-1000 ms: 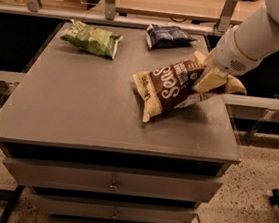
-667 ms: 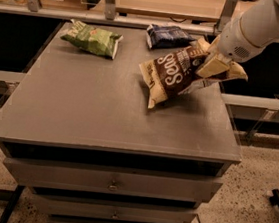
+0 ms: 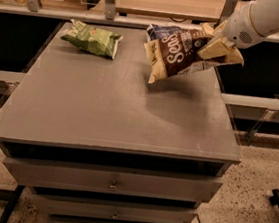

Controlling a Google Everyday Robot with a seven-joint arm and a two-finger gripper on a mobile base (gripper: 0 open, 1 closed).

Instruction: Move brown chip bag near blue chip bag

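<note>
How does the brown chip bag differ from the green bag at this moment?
The brown chip bag is larger than the green bag. The brown chip bag hangs tilted above the table, held at one end by the gripper; the green bag lies on the table's far-left corner. Both are crinkly.

On the grey, flat-topped drawer cabinet point(image 3: 104, 114): crinkly green snack bag point(image 3: 92, 38) lying near the far-left corner; small navy-blue crinkly chip bag point(image 3: 161, 31) resting at the far edge, right of centre, partly hidden. Above the far-right part, clear of the top: two-finger gripper point(image 3: 218, 44) clamping large dark-brown crinkly chip bag point(image 3: 179, 52) by its cream end.
</note>
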